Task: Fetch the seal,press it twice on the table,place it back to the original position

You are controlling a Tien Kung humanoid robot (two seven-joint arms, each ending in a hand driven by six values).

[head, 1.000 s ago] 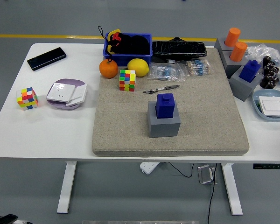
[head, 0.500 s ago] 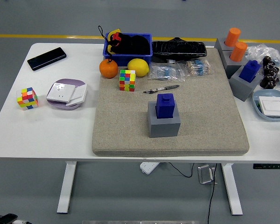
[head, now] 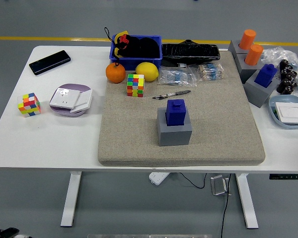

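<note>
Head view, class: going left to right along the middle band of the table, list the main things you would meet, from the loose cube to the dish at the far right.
Colour cube → purple plate → cube on the mat → blue seal in its grey holder → light blue dish.

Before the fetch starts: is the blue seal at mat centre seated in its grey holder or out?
In: the blue seal stands upright in its grey holder.

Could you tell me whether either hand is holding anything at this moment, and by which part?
Nothing is held: neither hand is in view, and the blue seal sits untouched in its grey block on the mat.
</note>
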